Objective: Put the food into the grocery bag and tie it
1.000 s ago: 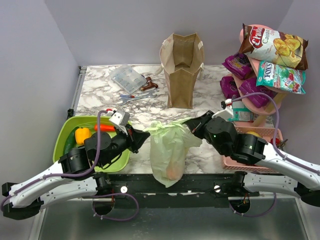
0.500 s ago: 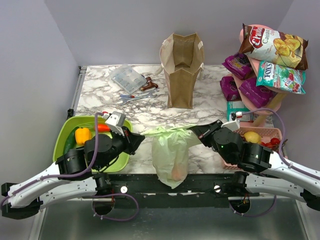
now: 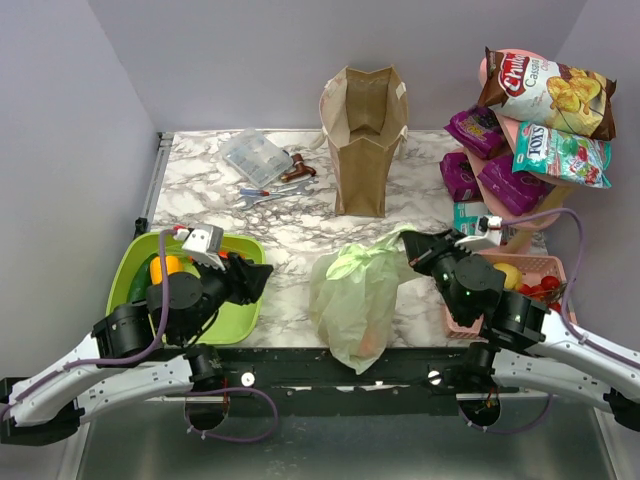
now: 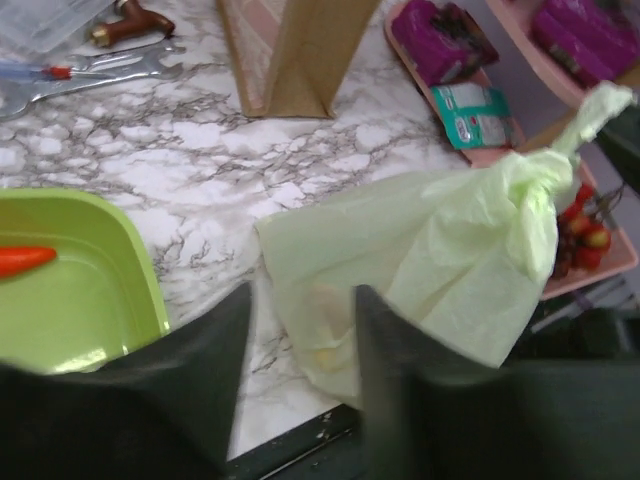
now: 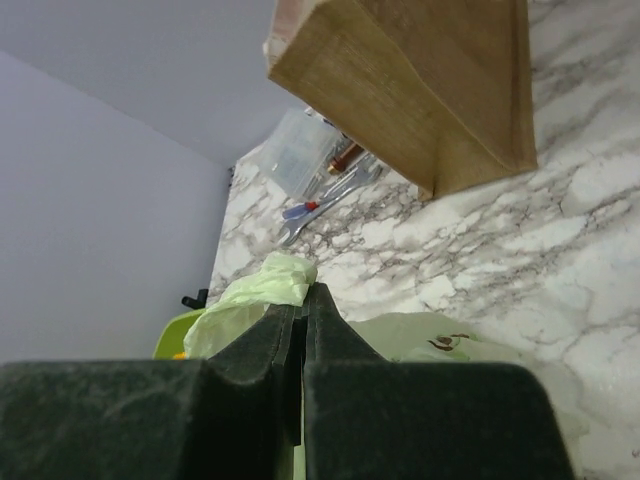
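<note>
The right gripper (image 5: 303, 300) was pinched tight on a twisted strip of pale green plastic. Its own wrist camera showed the two fingers pressed together with the film between them. That view showed little else of the grocery bag (image 3: 350, 300).

The left wrist camera gave the wider picture. The strip ran up from a knot (image 4: 535, 185) at the bag's gathered neck toward the right arm. The bag's body hung in the air below it.

The left gripper (image 4: 300, 330) stood released, its fingers (image 4: 225, 350) spread and holding nothing, apart from the bag.

From above, the bag hung at the table's near edge between the two arms. An orange piece of food (image 3: 370, 340) glowed through the plastic low down. The left gripper hung over the rim of a green tub (image 3: 135, 262) with a yellow pepper (image 3: 165, 268) in it. A brown paper bag (image 3: 362, 140) stood upright farther back.
</note>
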Action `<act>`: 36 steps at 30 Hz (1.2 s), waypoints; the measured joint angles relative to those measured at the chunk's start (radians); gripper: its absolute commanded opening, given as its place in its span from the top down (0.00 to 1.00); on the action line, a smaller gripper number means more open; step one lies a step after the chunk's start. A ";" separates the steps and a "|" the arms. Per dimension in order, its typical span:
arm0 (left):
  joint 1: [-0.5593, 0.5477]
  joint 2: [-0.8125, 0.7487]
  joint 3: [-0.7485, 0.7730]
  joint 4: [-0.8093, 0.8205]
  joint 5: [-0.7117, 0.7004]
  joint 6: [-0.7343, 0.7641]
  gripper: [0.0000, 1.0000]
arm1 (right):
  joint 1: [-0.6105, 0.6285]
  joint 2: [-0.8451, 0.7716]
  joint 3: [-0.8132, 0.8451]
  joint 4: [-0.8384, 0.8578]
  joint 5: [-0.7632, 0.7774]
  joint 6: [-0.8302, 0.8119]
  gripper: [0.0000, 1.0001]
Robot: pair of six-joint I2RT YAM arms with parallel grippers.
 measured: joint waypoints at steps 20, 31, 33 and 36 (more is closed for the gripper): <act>0.000 0.535 0.307 0.022 0.525 0.190 0.26 | 0.000 0.137 0.114 0.117 -0.206 -0.348 0.99; 0.000 0.555 0.333 -0.083 0.557 0.130 0.65 | 0.000 0.149 0.114 0.117 -0.220 -0.347 0.99; 0.000 0.565 0.346 -0.087 0.557 0.132 0.82 | 0.000 0.149 0.114 0.117 -0.220 -0.347 0.99; 0.000 0.591 0.369 -0.093 0.558 0.132 1.00 | 0.000 0.149 0.114 0.117 -0.220 -0.347 0.99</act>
